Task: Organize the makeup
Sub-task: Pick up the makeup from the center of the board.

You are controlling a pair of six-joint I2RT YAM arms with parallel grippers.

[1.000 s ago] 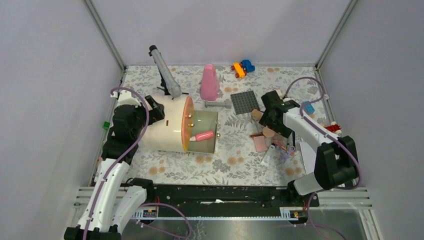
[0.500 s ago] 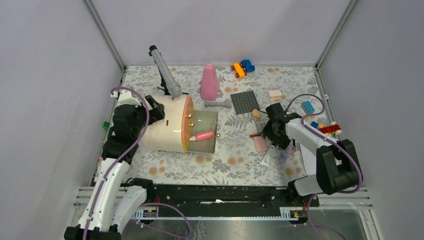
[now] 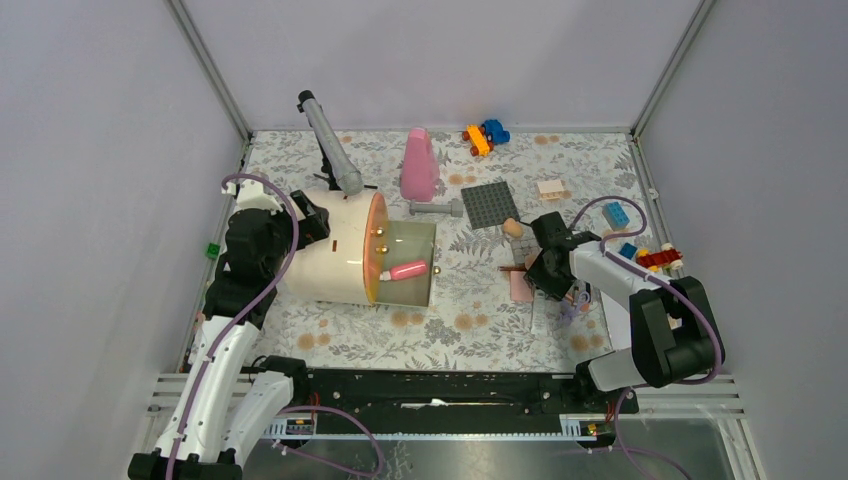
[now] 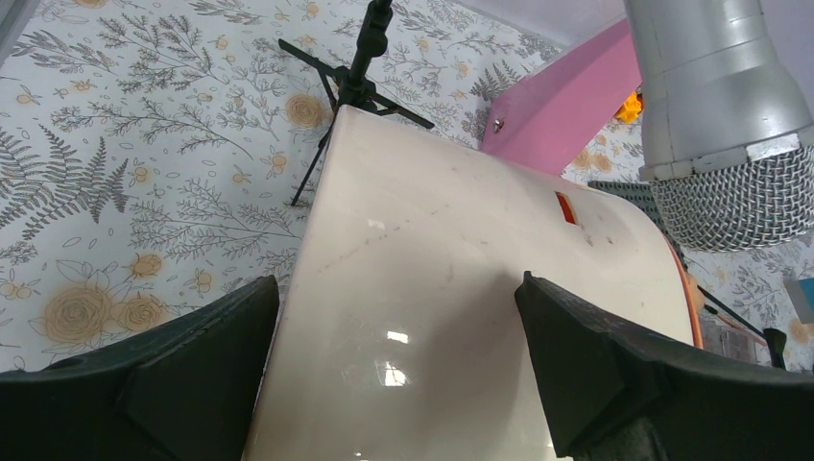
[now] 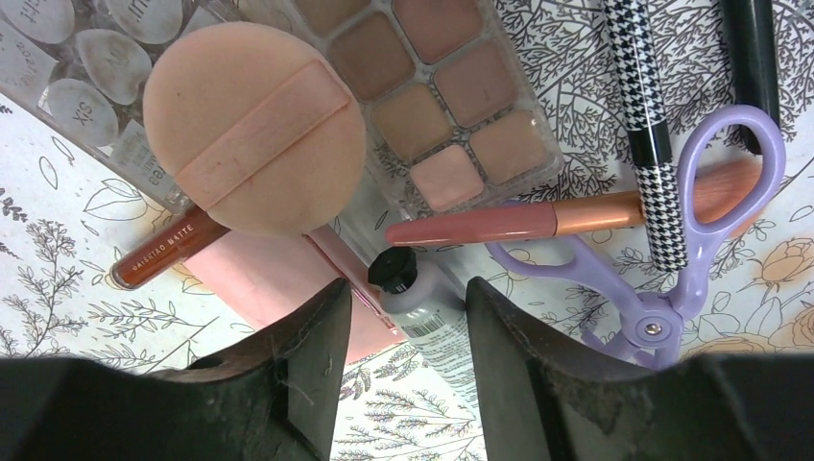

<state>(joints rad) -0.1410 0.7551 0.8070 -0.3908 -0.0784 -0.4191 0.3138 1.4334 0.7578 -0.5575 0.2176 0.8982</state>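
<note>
The right gripper (image 5: 401,336) hangs over the makeup pile at the right of the floral surface (image 3: 450,320), its jaws partly spread astride a small pale tube (image 5: 430,317) with a black cap, not pinching it. Beside it lie a round peach puff (image 5: 254,142), a pink square compact (image 5: 278,288) and a thin brush (image 5: 538,219). The left gripper (image 4: 394,384) is spread wide above a cream cylindrical case (image 4: 461,307).

A glossy, smooth cream case (image 4: 461,317) is seen; the round puff (image 5: 254,134) appears matt and soft, the palette (image 5: 432,91) clear plastic.
</note>
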